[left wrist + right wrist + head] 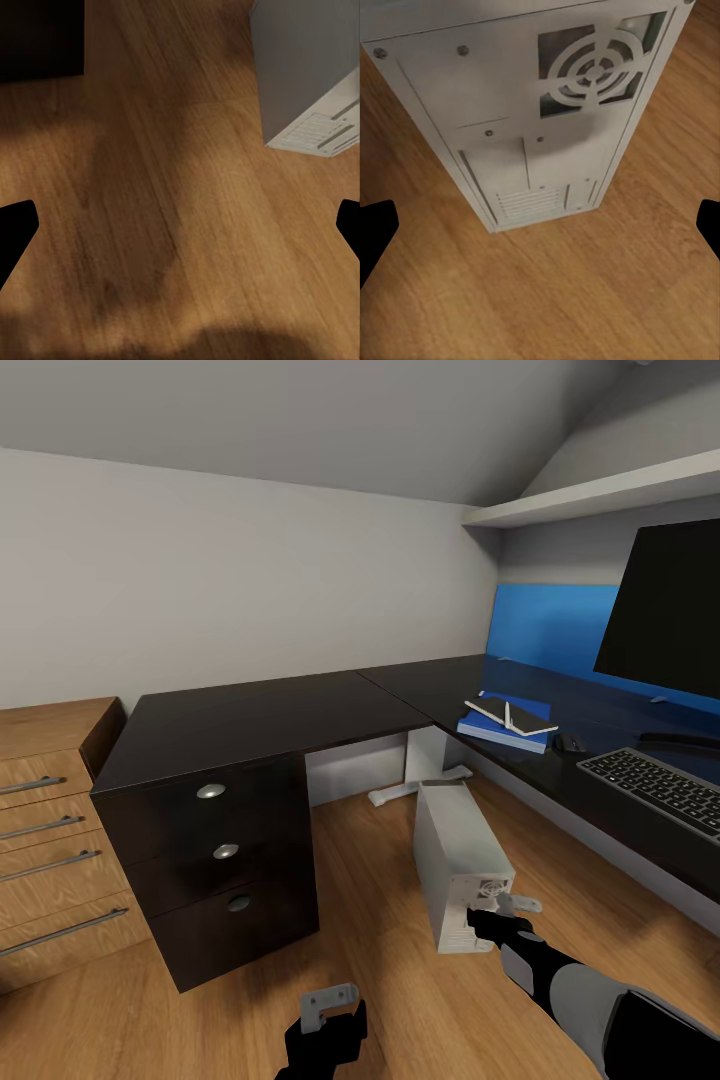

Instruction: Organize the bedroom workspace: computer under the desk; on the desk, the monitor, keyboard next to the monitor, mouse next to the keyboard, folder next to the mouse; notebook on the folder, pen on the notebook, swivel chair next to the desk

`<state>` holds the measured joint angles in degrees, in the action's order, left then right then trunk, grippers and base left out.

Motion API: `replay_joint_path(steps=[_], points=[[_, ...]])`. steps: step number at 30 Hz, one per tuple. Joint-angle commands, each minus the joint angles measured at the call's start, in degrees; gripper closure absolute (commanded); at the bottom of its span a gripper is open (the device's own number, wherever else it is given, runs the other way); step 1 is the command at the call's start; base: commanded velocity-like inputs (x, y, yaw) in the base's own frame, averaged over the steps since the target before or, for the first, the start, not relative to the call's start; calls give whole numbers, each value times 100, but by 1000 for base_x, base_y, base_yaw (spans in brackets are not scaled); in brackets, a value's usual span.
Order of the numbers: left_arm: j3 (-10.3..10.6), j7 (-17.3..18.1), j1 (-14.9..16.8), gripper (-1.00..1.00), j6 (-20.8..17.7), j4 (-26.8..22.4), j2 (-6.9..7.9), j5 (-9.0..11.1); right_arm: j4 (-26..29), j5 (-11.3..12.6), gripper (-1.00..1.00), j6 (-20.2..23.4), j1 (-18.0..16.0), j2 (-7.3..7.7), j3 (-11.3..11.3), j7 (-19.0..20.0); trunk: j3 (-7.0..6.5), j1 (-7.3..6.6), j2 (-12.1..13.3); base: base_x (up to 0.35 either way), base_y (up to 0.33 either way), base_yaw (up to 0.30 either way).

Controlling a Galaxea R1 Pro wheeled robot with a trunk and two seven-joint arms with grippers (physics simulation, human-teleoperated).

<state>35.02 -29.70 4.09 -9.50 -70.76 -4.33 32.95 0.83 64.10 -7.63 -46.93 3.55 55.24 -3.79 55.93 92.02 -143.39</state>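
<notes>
The grey computer (455, 855) stands on the floor beside the black desk (260, 720); its rear panel with the fan grille (547, 112) faces my right gripper (500, 913), which is open just short of it. My left gripper (330, 1008) hangs open low over the wood floor, with a corner of the computer (307, 75) ahead of it. On the desk's right wing stand the monitor (670, 600), the keyboard (655, 780) and the mouse (572, 743). The blue folder (535, 712) lies beside the mouse, with the dark notebook (491, 709) and the white pen (508, 715) on it. The swivel chair is out of view.
A light wooden drawer unit (50, 840) stands left of the desk's black drawers (225, 850). A long blue panel (555, 630) lines the wall behind the monitor, under a white shelf (600, 490). A white desk leg (410, 770) stands behind the computer.
</notes>
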Motion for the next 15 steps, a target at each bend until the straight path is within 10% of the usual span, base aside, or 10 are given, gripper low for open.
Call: replay_joint_path(steps=[1,15], points=[[11,-39,4,-100,-18,-8,2,27,10,41,-100,-5,-1,3,48,-25,6,-1,-2,0,0,0],[14,-44,4,-100,-17,-13,2,27,13,41,-100,7,0,9,46,-18,6,-1,-2,0,0,0]])
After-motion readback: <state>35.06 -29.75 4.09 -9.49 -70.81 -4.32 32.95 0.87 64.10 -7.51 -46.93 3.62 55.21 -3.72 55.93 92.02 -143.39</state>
